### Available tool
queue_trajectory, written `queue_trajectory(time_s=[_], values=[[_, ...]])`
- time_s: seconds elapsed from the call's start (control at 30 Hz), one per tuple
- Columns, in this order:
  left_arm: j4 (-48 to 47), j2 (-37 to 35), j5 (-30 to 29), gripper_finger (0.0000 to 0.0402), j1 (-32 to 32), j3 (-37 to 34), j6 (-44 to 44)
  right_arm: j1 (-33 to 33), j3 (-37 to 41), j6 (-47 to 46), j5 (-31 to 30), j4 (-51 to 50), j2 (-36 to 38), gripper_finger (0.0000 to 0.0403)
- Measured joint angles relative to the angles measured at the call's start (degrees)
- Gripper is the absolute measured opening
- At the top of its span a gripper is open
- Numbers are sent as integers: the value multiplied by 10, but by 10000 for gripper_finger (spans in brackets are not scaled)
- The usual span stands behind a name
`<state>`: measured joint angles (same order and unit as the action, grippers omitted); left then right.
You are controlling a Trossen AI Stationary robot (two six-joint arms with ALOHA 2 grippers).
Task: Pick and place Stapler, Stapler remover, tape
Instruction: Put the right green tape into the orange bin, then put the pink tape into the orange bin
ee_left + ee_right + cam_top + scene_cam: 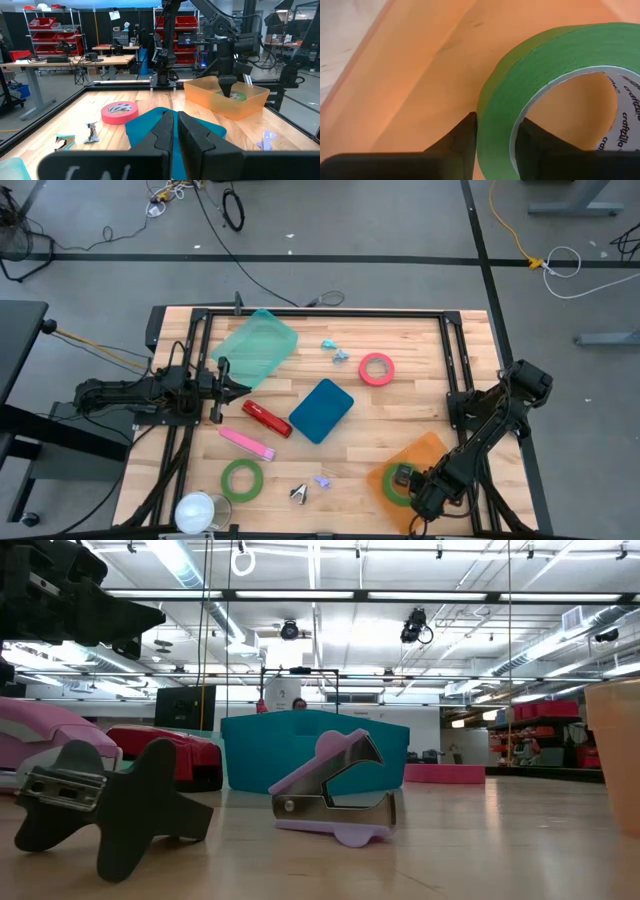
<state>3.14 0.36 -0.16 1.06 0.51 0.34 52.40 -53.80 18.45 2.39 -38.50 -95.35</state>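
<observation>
The green tape roll (555, 85), light, stiff and smooth-sided, is being let go by the right claw (496, 131) inside the orange bin (425, 448), while the clenched left claw (176, 131) waits over the counter (400, 410).

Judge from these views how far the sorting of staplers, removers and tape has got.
Done: nothing sits released in a bin. In hand: the right gripper is letting go of a green tape roll inside the orange bin. Left: red stapler, pink stapler, removers, other tapes.
</observation>
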Motion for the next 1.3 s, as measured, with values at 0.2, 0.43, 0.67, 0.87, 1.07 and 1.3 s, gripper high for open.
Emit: queue_trajectory(time_s=[0.2, 0.43, 0.67, 0.87, 1.07, 1.3], values=[[0, 0, 0, 30, 0, 0, 0, 0, 0, -29, -1, 0, 2, 160], [0, 0, 0, 30, 0, 0, 0, 0, 0, -29, -19, -3, 44, 224], [0, 0, 0, 30, 0, 0, 0, -3, -10, -39, -31, -24, 140, 246], [0, 0, 0, 30, 0, 0, 0, -50, -17, -66, -102, -41, 206, 246], [0, 0, 0, 30, 0, 0, 0, -142, -17, -99, -125, -63, 233, 246], [0, 0, 0, 30, 0, 0, 0, -274, -17, -65, -125, -64, 234, 246]])
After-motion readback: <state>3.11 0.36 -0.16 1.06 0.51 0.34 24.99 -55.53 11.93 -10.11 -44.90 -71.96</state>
